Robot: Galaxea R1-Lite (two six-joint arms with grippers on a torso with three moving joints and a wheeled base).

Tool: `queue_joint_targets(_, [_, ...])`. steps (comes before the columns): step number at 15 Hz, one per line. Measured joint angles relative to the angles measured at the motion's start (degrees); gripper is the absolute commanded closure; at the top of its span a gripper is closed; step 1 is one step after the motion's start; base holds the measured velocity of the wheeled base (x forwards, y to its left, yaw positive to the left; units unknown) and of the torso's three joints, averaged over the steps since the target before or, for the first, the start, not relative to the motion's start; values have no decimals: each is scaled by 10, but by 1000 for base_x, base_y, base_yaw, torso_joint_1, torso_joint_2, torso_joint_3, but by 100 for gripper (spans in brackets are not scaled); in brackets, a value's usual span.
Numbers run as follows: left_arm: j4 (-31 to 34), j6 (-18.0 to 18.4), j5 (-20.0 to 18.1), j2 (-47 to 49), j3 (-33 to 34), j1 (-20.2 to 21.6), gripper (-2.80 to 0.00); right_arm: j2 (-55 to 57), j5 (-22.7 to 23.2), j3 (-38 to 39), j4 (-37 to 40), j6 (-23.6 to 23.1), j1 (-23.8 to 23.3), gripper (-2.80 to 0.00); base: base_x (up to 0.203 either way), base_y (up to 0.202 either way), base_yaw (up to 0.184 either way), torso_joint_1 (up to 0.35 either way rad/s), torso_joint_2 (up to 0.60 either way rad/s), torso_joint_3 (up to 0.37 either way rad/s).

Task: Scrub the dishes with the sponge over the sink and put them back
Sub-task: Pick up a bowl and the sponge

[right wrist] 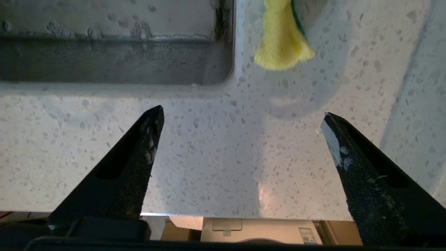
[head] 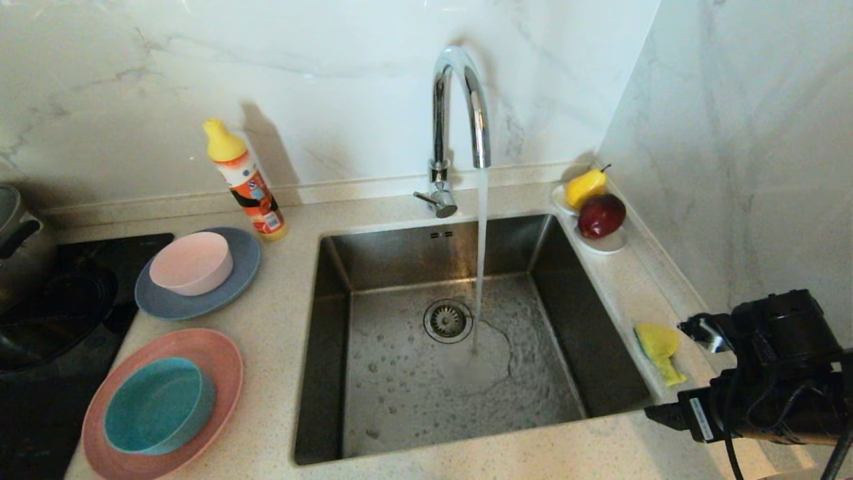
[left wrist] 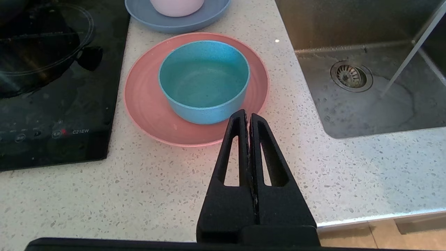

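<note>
Speckled pale stone counter (right wrist: 209,157) lies under the wide-spread right gripper (right wrist: 242,116); bent yellow sponge (right wrist: 282,38) just ahead. Hob reads "C21EW".

The induction hob (left wrist: 52,87) is showing "C21EW" in pale letters along its control strip. The dish-soap bottle's (head: 248,183) label print is staying unreadable.

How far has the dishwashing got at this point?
Barely begun. Done: water runs from the faucet into the sink. In hand: the right gripper, open and empty, faces the sponge lying on the counter. Left: the teal bowl on the pink plate and the other stacked pair sit unscrubbed. The left gripper is shut.
</note>
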Motion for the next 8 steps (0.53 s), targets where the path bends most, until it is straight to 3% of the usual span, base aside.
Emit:
queue_joint_targets(4, [0, 0, 0, 0, 0, 0, 0, 16, -1, -10, 0, 9, 0, -280, 0, 0, 0, 0, 0, 0])
queue_joint_targets(5, [0, 0, 0, 0, 0, 0, 0, 20, -1, -13, 0, 11, 0, 0, 0, 0, 0, 0, 0, 0])
queue_joint_targets(8, [0, 0, 0, 0, 0, 0, 0, 28, -1, -19, 0, 13, 0, 0, 0, 0, 0, 0, 0, 0])
